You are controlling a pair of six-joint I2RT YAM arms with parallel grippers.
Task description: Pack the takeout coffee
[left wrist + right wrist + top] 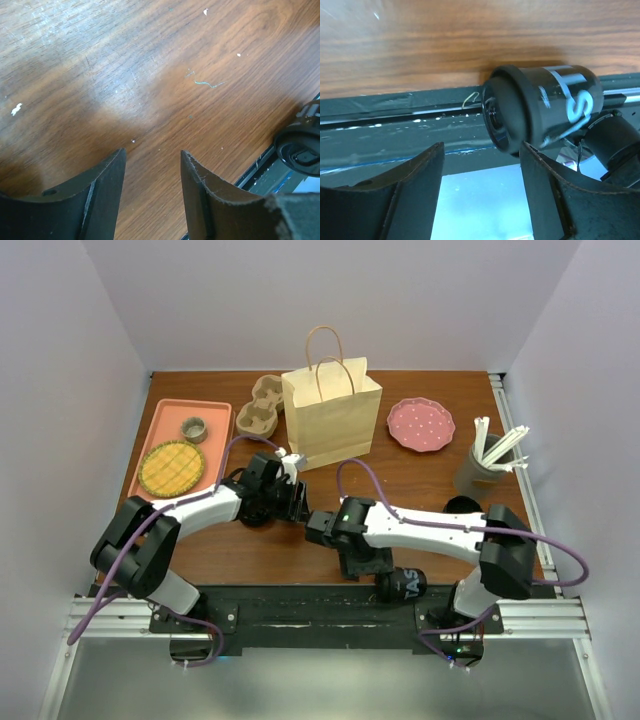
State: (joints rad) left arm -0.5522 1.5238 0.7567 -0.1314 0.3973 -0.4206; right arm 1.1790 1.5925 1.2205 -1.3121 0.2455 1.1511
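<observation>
White block letters are showing on the side of the one takeout coffee that is plainly in view; from above they are reading "TAS", while the right wrist view is catching only an "S" and part of the stroke before it. This black lidded cup is lying on its side at the near edge of the wooden table, close to the right arm's base, with its lid turned toward the right wrist camera. The right gripper is hanging with its fingers spread and nothing between them; the cup is sitting just past one fingertip, and whether they are touching cannot be told. The left gripper is likewise standing released over bare wood, gripping nothing, with the cup's lid peeking in at the edge of its view. Further back, one brown paper bag with two handles is standing upright, bearing no print that can be read. Beside it are sitting one tan cup carrier, one pink tray, one pink spotted plate and one grey holder of white sticks.
</observation>
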